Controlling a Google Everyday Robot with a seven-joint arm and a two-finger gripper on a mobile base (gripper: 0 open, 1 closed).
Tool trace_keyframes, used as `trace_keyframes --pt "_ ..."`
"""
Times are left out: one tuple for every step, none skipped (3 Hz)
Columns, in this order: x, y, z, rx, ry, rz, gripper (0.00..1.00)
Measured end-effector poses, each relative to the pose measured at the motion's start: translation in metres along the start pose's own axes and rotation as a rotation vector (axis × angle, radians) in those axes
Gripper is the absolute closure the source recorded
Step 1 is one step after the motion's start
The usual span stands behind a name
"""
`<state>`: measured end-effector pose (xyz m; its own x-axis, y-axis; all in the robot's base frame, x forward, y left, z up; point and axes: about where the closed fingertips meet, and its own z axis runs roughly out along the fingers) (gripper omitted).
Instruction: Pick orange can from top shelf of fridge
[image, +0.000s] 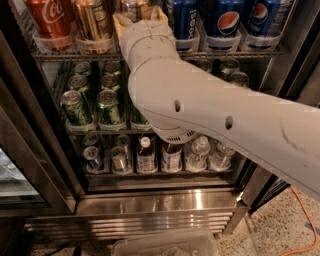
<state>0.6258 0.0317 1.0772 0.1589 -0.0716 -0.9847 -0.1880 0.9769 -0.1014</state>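
Note:
The fridge (150, 202) stands open before me. On its top shelf (240, 52), a grey wire rack with clear trays, an orange can (136, 7) stands in the middle, only partly in view at the frame's top. My gripper (137, 17) is at this can, with its tan end on both sides of it. My thick white arm (200, 110) reaches in from the lower right and hides the can's lower part. A second copper-gold can (92, 19) stands just to the left.
A red Coca-Cola can (48, 17) stands at the far left of the top shelf, blue Pepsi cans (227, 20) to the right. Green cans (75, 105) fill the middle rack, small cans and bottles (146, 155) the lower one. A clear plastic bin (165, 245) and an orange cable (305, 215) lie on the floor.

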Motion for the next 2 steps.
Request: trace_keyframes --pt "0.0018 -0.0011 0.0004 -0.006 0.013 0.017 0.56" --pt "0.0026 -0.0003 -0.0002 -0.024 0.029 0.036 0.79"
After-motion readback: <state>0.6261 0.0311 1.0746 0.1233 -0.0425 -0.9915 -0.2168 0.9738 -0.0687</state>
